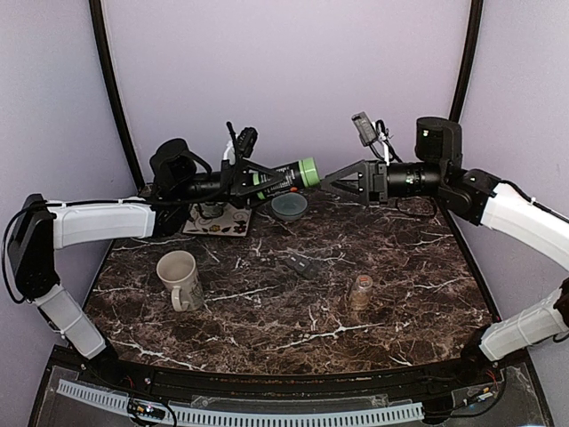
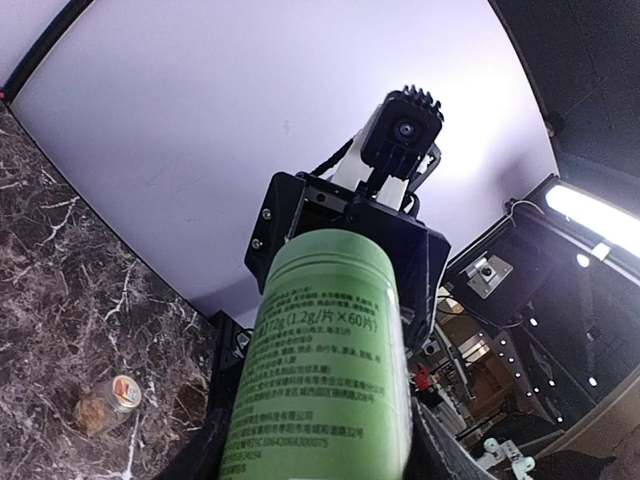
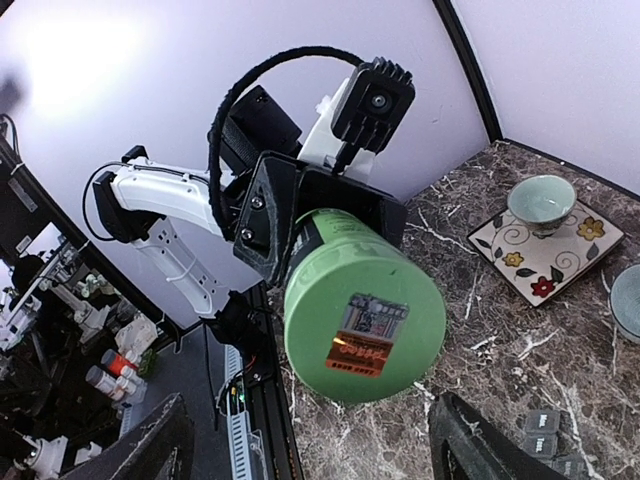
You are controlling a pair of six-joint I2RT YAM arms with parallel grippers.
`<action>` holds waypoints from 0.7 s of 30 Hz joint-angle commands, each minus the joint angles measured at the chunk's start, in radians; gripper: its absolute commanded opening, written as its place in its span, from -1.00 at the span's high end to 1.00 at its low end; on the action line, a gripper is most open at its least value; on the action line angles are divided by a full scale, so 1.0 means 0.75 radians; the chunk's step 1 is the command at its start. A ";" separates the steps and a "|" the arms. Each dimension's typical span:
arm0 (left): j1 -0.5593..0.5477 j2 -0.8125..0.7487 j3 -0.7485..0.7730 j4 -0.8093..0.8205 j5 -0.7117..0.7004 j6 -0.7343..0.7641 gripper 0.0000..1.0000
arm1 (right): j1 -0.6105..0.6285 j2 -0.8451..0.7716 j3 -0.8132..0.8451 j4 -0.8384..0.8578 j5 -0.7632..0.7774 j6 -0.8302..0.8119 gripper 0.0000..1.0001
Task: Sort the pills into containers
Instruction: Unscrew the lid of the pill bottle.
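Left gripper [image 1: 263, 181] clamps green bottle [image 1: 296, 173]; right gripper [image 1: 327, 181] jaws apart, facing its cap [image 3: 365, 320]. Mug [image 1: 180, 277], bowl [image 1: 289, 206], amber vial [image 1: 361, 291] below.

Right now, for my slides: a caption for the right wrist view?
Left gripper holds a green cylindrical plastic bottle end-on, facing the open right gripper.

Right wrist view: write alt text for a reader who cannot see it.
A green bottle, its stickered end facing the camera, is held by the left gripper, while the right gripper hangs open in front of it. On the marble table at right, a small bowl sits on a flowered tile.
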 commanded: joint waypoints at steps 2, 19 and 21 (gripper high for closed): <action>0.000 -0.091 0.011 -0.161 -0.049 0.267 1.00 | -0.020 -0.012 -0.045 0.224 0.003 0.342 -0.67; -0.043 -0.189 0.018 -0.437 -0.140 0.611 1.00 | -0.026 0.135 0.003 0.205 0.016 0.688 -0.70; -0.051 -0.189 0.026 -0.461 -0.150 0.634 1.00 | -0.024 0.141 0.015 0.196 0.008 0.689 -0.69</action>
